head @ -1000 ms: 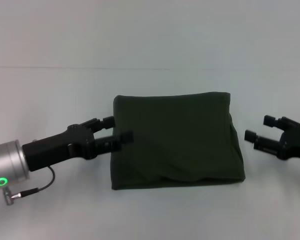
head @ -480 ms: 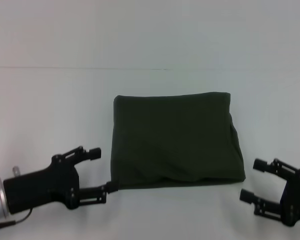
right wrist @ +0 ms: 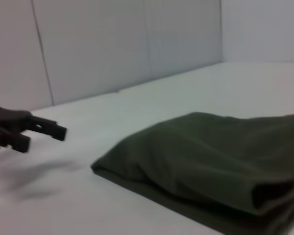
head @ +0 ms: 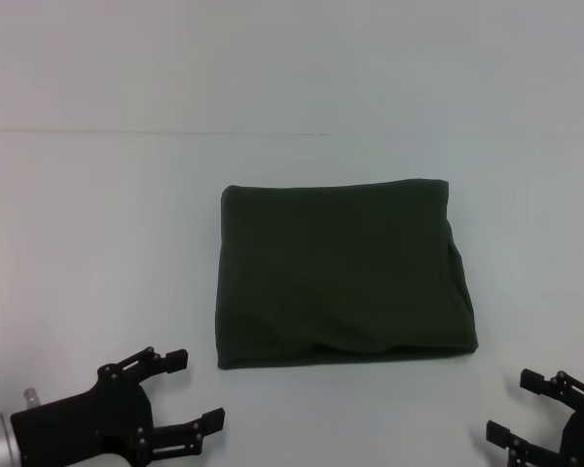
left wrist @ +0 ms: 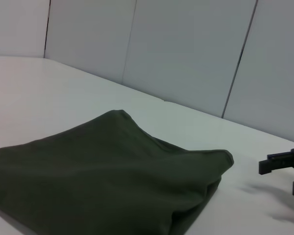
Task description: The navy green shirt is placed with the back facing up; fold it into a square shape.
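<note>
We see the navy green shirt [head: 343,272] lying flat on the white table [head: 97,243], already folded into a near-square packet. The left gripper [head: 187,391] sits near its front left corner, jaws spread wide and empty; the right gripper [head: 526,407] sits off its front right corner, also wide and empty. Folding looks finished to us; at most, tidying the rumpled front edge remains.

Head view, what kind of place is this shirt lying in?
Probably a lab test bench: a bare white table, plain grey panel walls behind it, and only the folded shirt between the open left gripper and open right gripper.
</note>
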Controlling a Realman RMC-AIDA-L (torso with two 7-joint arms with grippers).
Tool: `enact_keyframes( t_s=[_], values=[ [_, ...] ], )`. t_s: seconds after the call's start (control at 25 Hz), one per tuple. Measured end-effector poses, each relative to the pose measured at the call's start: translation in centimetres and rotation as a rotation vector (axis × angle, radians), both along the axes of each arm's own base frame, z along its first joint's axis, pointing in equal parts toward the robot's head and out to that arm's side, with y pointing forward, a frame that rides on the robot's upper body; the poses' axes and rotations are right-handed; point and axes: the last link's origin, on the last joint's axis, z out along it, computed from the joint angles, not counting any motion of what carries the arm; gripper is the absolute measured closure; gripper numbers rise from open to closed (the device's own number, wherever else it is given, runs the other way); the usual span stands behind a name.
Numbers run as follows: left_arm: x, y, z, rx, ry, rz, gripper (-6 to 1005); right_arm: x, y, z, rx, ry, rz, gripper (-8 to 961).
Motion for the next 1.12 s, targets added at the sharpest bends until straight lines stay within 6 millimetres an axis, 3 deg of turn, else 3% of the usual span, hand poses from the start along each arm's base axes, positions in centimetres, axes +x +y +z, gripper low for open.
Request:
enact_keyframes(
  t_s=[1.12],
  values=[
    [0.4, -0.3, 0.2, -0.008, -0.020, -0.035, 51, -0.4, 1.2, 0.3, 0.049, -0.003, 0.018, 93]
  ],
)
